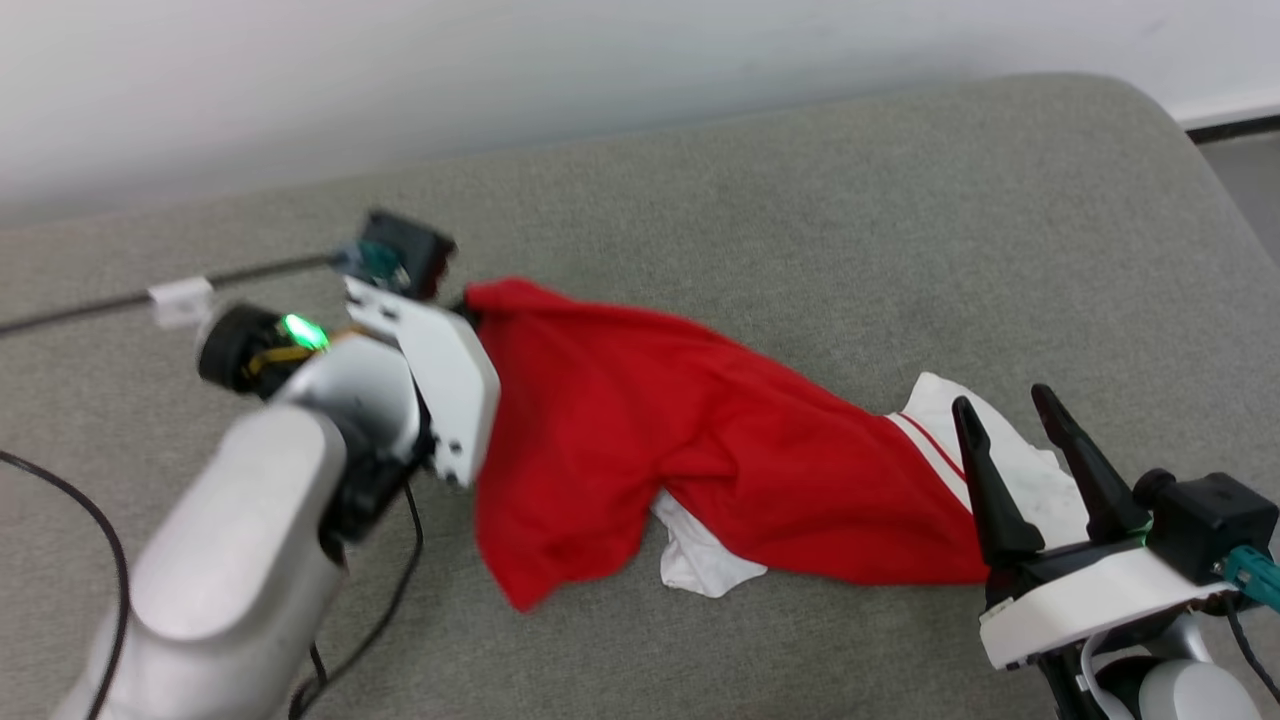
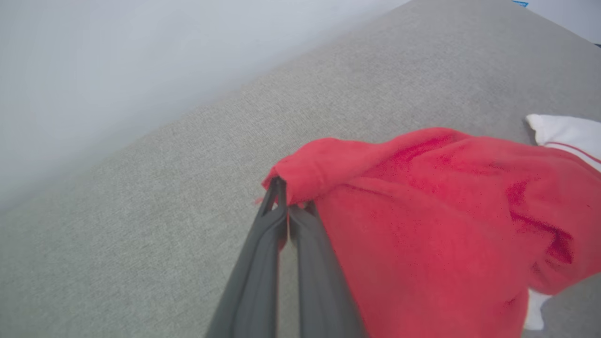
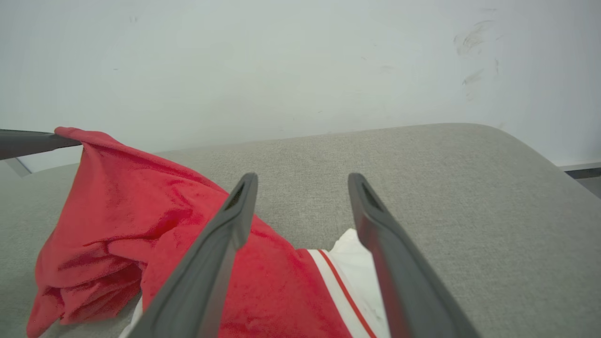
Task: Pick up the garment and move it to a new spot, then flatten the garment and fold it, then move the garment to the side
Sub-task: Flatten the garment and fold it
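The garment (image 1: 640,420) is a red shirt with white sleeves and red-and-white trim, stretched across the grey cushion. Its left corner is lifted off the cushion while the rest trails right and down. My left gripper (image 2: 287,204) is shut on that raised red corner (image 2: 324,164); in the head view the fingers are hidden behind the white wrist body (image 1: 440,380). My right gripper (image 1: 1005,405) hovers open over the white sleeve (image 1: 1000,450) at the garment's right end, touching nothing. The right wrist view shows the garment (image 3: 141,216) and the left fingers (image 3: 33,141) pinching its peak.
A grey upholstered surface (image 1: 800,200) carries everything, with a pale wall behind it. Its rounded right edge (image 1: 1200,150) drops to the floor. A dark cable (image 1: 110,300) with a white clip runs along the far left, and a black cable (image 1: 90,520) loops by my left arm.
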Motion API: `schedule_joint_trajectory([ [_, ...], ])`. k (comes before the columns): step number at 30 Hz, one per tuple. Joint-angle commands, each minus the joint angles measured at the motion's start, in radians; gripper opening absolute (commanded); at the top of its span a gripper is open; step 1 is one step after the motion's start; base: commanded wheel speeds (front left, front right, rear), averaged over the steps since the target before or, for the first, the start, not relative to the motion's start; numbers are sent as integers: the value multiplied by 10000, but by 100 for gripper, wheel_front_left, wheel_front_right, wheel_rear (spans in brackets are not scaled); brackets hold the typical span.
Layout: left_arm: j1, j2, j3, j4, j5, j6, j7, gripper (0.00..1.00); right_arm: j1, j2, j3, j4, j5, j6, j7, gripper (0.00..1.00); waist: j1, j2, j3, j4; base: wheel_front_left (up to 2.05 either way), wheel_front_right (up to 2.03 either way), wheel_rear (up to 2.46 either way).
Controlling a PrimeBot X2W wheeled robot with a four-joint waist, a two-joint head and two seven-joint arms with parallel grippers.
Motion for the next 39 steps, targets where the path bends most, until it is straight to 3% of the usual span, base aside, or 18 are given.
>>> schedule_joint_trajectory([
  [1, -228, -13, 86, 84, 28, 57, -99, 0, -120, -36, 8, -28, -54, -3, -20, 100, 0, 0, 225, -81, 0, 0, 0],
  [5, -1299, -74, 475, 859, 189, 269, -532, 0, -410, -17, 56, -99, -33, -2, -123, 100, 0, 0, 759, -349, 0, 0, 0],
  [11, -2768, -170, 707, 2896, 437, 151, -1409, 0, -789, 35, 172, 18, 23, -2, -297, 100, 0, 0, 1507, -790, 0, 0, 0],
  [21, -3666, -680, 479, 6316, 162, -645, -1959, 0, -1252, 117, 367, 362, 33, -2, -582, 100, 0, 0, 1915, -1041, 0, 0, 0],
  [22, -3665, -760, 490, 6538, 74, -720, -2040, 12, -1274, 118, 355, 368, 1, -3, -601, 100, 0, 0, 1881, -1006, 0, 0, 0],
  [23, -3656, -818, 492, 6736, 29, -779, -2154, 61, -1279, 118, 333, 377, -22, -3, -600, 100, 0, 0, 1827, -965, 0, 0, 0],
  [24, -3641, -909, 510, 6888, -40, -809, -2324, 100, -1279, 99, 319, 368, -56, -3, -594, 100, 0, 0, 1759, -906, 0, 0, 0],
  [30, -3353, -1267, 581, 7092, -55, -791, -4222, 100, -1008, -14, 103, 210, -233, -3, -407, 100, 0, 0, 1090, -403, 0, 0, 0],
  [39, -2045, -1660, 773, 6117, 137, 107, -7289, 100, -410, -36, -326, -278, -471, -3, 72, 100, 0, 0, 68, 465, 0, 0, 0],
])
